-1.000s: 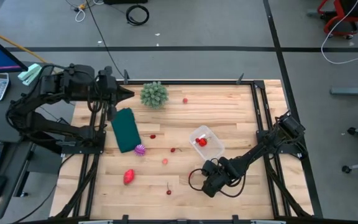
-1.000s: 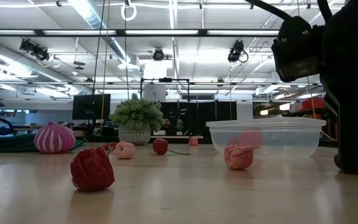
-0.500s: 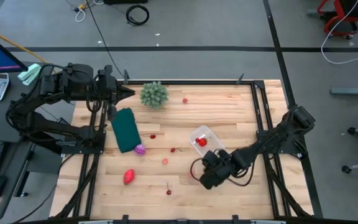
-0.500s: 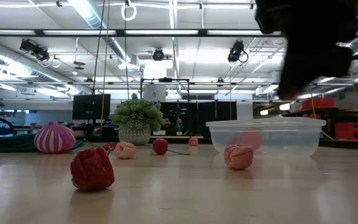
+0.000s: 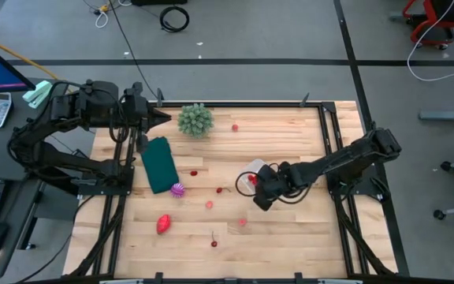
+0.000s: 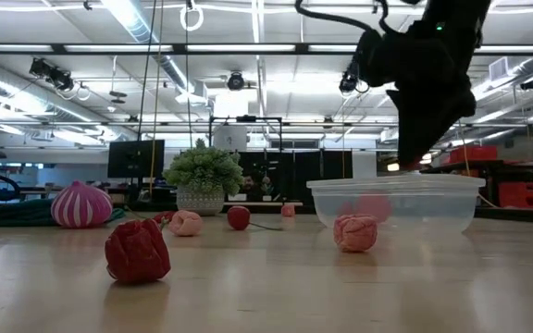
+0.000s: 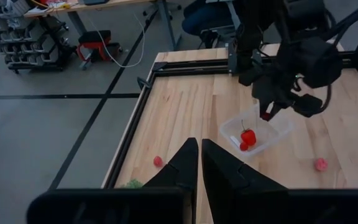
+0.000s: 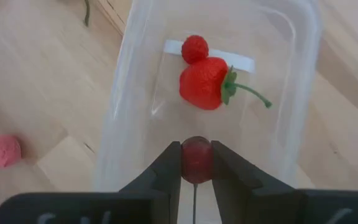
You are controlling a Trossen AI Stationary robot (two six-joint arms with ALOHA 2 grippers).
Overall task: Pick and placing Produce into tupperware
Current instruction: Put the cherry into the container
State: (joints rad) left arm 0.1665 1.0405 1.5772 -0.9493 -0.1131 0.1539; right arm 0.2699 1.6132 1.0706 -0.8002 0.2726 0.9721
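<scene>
— Fingers first: how are they seen to be set?

— On the right gripper [image 8: 196,163] the fingers [image 8: 166,167] are closed on a small dark-red berry [image 8: 196,159], which is pinched between the two tips; a thin stem is seen hanging from it. On the left gripper [image 7: 199,155] the two dark fingers are drawn almost together, with only a thin slit between them, and nothing is held.

— From the largest thing down, what is laid out?

— A wooden table [image 5: 290,134] is seen from above. The left arm is kept back at the table's far left corner, beside a spiky green plant clump [image 5: 195,119] and a dark green folded cloth [image 5: 159,164]. The right arm is stretched in from the right edge, and its gripper is held over the clear tupperware [image 5: 250,170], near the table's middle.

— And inside the tub?

— A red strawberry [image 8: 206,82] with a green stalk is lying on its floor, with a smaller red berry [image 8: 194,48] touching it. The pinched berry is held above the tub's near end.

— What is left on the wood?

— A larger red fruit [image 5: 163,224] near the front left, a purple-pink striped ball [image 5: 178,189] touching the cloth's corner, a pink piece [image 5: 242,222] in front of the tub, another pink piece [image 5: 209,204], and tiny red berries [image 5: 214,243] scattered apart.
</scene>
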